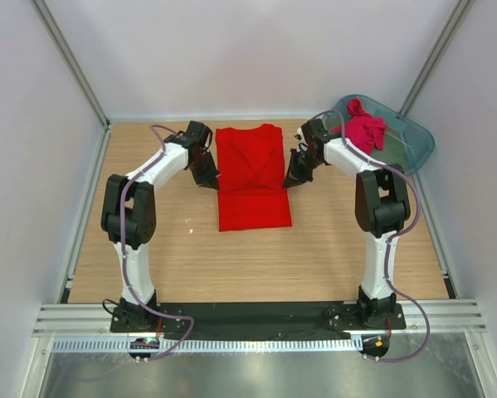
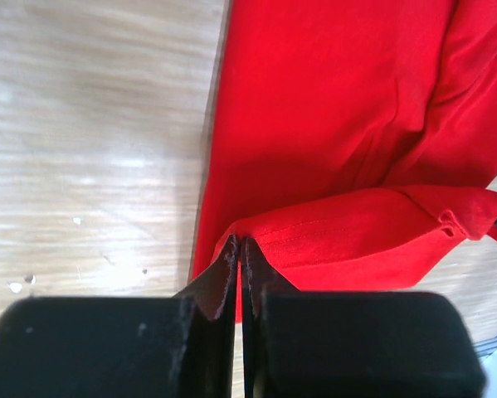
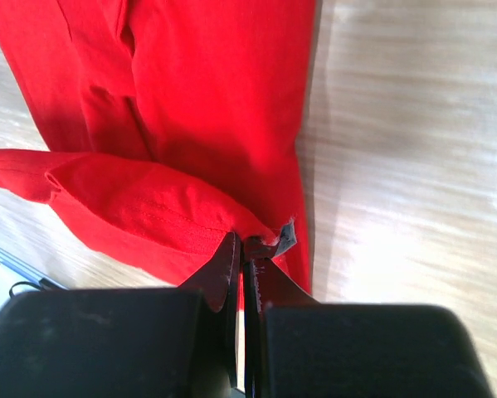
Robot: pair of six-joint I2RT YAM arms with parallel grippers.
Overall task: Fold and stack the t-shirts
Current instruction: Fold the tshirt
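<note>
The bright red t-shirt (image 1: 250,178) lies on the wooden table, folded into a rectangle somewhat longer than it is wide. My left gripper (image 1: 208,178) is at its left edge, shut on a lifted hem of the red cloth (image 2: 331,240). My right gripper (image 1: 293,178) is at its right edge, shut on the matching hem (image 3: 148,211), with a small grey-white label (image 3: 286,238) beside its tip. Both hems are raised above the flat part of the shirt. The darker crimson-pink t-shirt (image 1: 364,126) sits bunched in the teal tub at the back right.
The translucent teal plastic tub (image 1: 410,141) stands at the back right corner. White walls enclose the wooden table (image 1: 331,257) on three sides. A black mounting rail runs along the near edge, under the arm bases.
</note>
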